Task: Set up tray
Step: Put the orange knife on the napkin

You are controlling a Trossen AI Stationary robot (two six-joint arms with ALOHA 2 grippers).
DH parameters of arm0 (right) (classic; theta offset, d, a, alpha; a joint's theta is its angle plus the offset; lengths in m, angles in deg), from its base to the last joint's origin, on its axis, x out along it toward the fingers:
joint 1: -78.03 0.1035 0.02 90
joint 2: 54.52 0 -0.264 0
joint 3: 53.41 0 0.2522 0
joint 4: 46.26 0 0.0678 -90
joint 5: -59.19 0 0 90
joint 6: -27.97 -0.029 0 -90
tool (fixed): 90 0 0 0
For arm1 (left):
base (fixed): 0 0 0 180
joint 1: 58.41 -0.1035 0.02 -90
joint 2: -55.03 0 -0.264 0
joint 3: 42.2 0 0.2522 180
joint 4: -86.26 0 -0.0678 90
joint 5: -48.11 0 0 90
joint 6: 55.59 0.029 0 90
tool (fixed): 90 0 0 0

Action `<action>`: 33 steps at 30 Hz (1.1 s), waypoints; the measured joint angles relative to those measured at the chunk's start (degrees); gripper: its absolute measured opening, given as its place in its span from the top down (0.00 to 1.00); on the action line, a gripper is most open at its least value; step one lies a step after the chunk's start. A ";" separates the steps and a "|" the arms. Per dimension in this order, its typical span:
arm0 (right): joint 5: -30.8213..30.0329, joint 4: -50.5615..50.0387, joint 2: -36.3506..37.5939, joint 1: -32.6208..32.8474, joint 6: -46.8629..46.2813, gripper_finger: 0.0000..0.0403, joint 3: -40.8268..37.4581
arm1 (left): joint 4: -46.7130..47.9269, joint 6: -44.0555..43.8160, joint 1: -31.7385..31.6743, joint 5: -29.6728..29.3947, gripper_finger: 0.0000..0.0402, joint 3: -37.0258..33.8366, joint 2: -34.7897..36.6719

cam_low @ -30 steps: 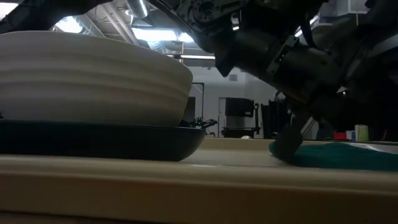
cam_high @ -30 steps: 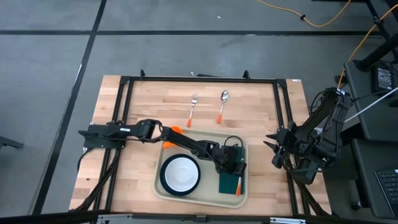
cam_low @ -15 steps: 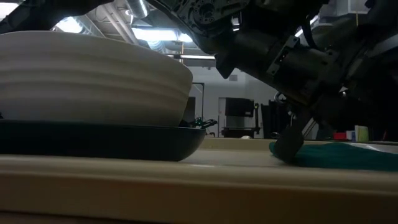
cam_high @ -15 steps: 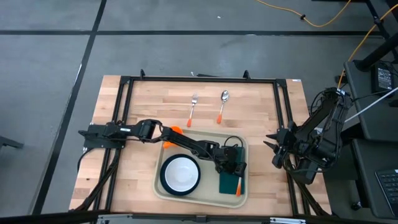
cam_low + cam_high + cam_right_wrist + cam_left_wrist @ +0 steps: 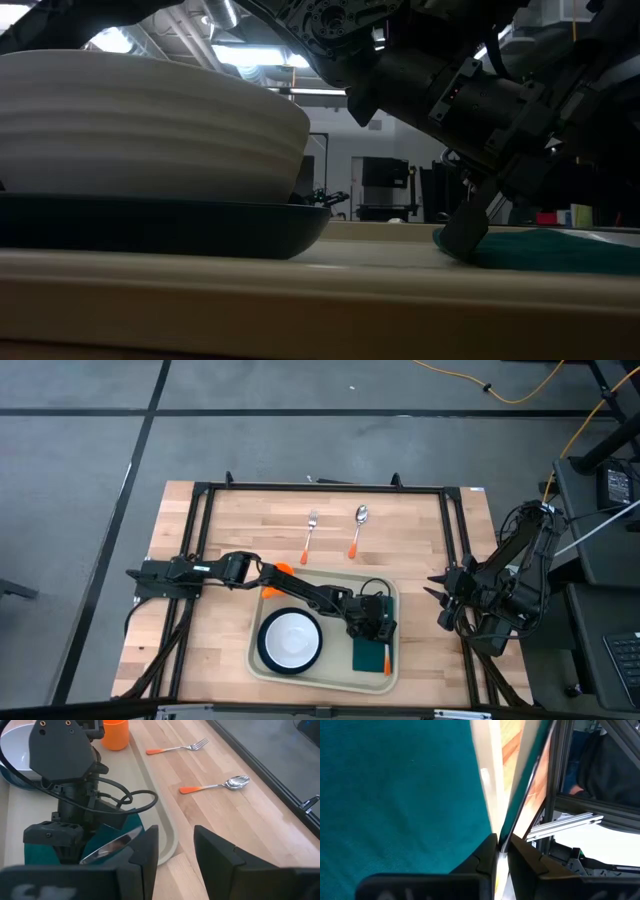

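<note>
Your left gripper sits low over the green napkin on the tray — fingers nearly together around a knife. Your right gripper waits over the table's right side — fingers apart, empty.

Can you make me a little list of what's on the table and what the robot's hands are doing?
tray: tray near the front of the table
in the tray: white bowl on a dark plate, green napkin with a knife on it
orange cup: cup at the tray's far left corner
outside the tray: fork and spoon lying on the wood
left hand: left hand low over the napkin, by the knife
right hand: right hand waiting over the table's right side, fingers apart, holding nothing
</note>
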 joint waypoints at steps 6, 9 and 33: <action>0.00 0.02 0.00 0.00 0.01 0.68 0.00 | 0.01 0.00 -0.31 0.21 0.91 0.00 0.00; 0.00 0.02 0.00 0.00 0.01 0.68 0.00 | 0.05 0.08 -0.38 0.18 0.89 0.00 -0.02; 0.01 0.33 0.00 -0.01 0.02 0.68 0.00 | 0.49 -0.28 -0.70 0.82 0.67 0.00 -0.02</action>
